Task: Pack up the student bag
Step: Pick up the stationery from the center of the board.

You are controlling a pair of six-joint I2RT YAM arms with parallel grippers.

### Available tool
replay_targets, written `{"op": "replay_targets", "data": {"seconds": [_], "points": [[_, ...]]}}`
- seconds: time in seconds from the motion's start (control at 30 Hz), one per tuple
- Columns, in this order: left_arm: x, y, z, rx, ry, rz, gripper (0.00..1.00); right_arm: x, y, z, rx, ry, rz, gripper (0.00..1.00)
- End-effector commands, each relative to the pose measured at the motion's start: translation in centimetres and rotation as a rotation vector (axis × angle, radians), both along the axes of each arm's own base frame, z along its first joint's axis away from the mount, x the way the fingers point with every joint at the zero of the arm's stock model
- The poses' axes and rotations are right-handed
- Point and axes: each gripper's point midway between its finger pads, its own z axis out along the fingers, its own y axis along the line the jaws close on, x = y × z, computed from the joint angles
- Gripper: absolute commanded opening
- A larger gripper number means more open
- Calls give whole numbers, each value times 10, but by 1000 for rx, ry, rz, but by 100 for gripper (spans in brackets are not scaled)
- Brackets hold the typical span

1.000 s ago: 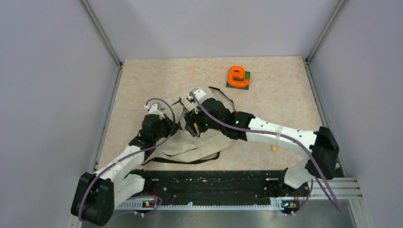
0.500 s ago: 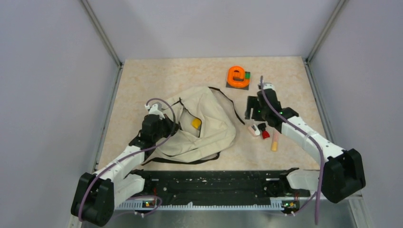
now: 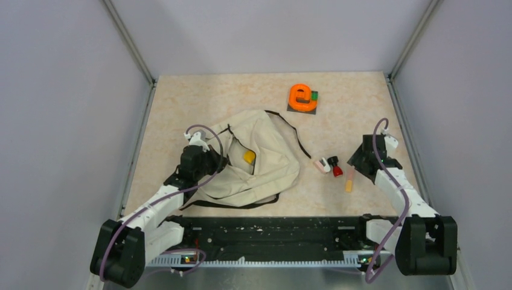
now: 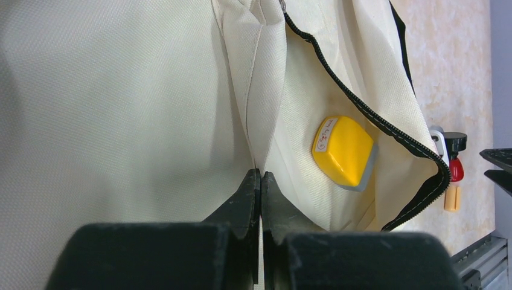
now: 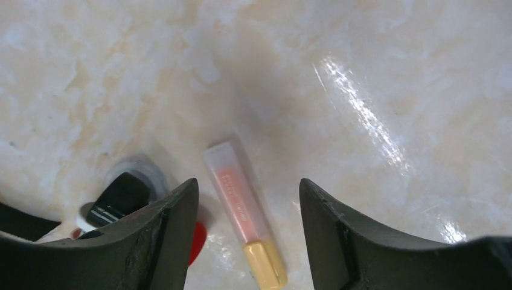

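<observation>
Pinching a fold of cream cloth, the left gripper [image 4: 261, 181] is pressed together on the student bag [image 3: 265, 163], right at the rim of its unzipped mouth. The bag lies slumped on the counter [image 3: 211, 103], spreading away from this gripper toward the middle. Just past the fingertips and to their right, inside the opening bordered by the black zipper [image 4: 362, 109], sits a yellow block [image 4: 344, 151].

The right gripper [image 5: 244, 193] is spread wide and holds nothing. It hangs over a pale pink tube [image 5: 238, 199] with a yellow cap, which lies on the counter between the two fingers and does not appear to touch either. Some small red, black and white pieces [image 3: 331, 165] lie just beside the tube, on the bag's side of this gripper.

The bag looks light, limp and shapeless. It will likely sag and close its mouth wherever it is not held, and thin cloth can slide out of a shallow pinch. The firmer places to take hold are probably the stitched zipper edge or a strap, where the fabric is doubled. Lifting that rim up and away from the lower lip should hold the mouth wide enough for the other arm to drop things in.
</observation>
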Motion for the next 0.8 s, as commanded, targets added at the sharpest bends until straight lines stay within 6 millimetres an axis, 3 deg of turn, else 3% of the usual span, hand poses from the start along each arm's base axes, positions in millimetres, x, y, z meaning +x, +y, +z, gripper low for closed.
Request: {"op": "replay_targets", "data": {"seconds": [0.0, 0.33, 0.67, 0.77], "points": [[4, -2, 12, 8, -38, -20, 0, 0, -9, -5, 21, -18, -71, 58], [6, -3, 14, 4, -42, -23, 0, -1, 4, -22, 33, 80, 68, 56], [7, -4, 12, -2, -36, -23, 0, -4, 8, -36, 39, 161, 113, 56], [8, -5, 13, -3, -36, -24, 0, -6, 7, -41, 18, 193, 116, 52]]}}
